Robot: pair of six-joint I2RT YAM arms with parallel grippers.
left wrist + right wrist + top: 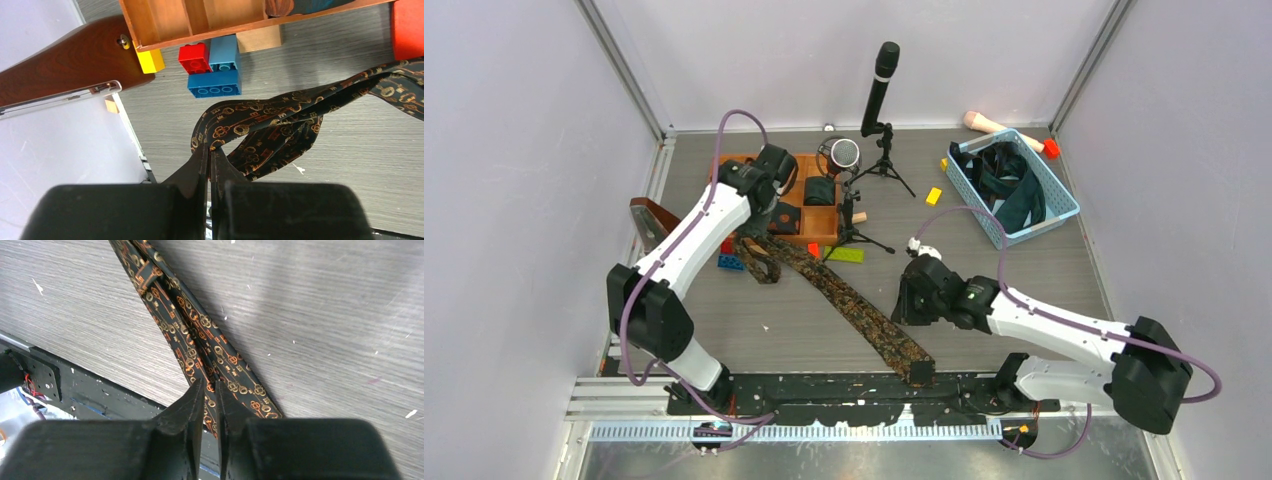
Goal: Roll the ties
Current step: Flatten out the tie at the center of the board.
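Note:
A dark tie (844,300) with a gold key pattern lies diagonally across the grey table, its wide end near the front rail. My left gripper (210,147) is shut on the tie's (270,125) narrow end, which hangs from the jaws in a folded loop above the table. In the top view that gripper (762,232) sits by the wooden tray. My right gripper (210,385) hovers over the wide end of the tie (195,340), its jaws a narrow gap apart with nothing pinched. From above, the right gripper (902,312) is just right of the tie.
A blue basket (1064,205) at the back right holds several dark ties (1009,185). The wooden tray (802,222) carries a dark roll (821,190). Two microphones on tripods (876,100) stand to the right of it. Toy bricks (215,85) and a brown wooden piece (65,65) lie at the left.

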